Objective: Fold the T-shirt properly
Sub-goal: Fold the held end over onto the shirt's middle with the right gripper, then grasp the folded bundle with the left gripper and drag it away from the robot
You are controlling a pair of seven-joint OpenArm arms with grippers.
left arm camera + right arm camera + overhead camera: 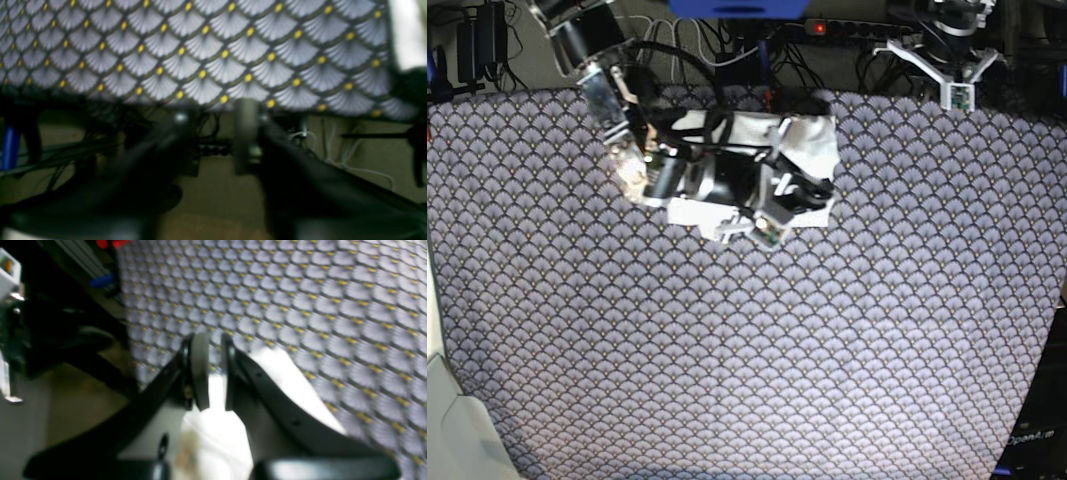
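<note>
The T-shirt [812,135] lies bunched and partly folded at the far middle of the table, plain white side up, its print hidden. My right arm reaches across it, and my right gripper [815,188] is high over its right part. In the right wrist view the right gripper [215,340] has its jaws a narrow gap apart. White cloth [213,430] lies under them, and patterned tablecloth shows between the tips. My left gripper [947,65] hangs past the table's far right edge, away from the shirt. In the left wrist view it [217,133] is blurred, jaws apart and empty.
A grey fan-patterned tablecloth with yellow dots [747,350] covers the table. Cables and a power strip [857,25] run behind the far edge. A white object [457,440] sits at the near left corner.
</note>
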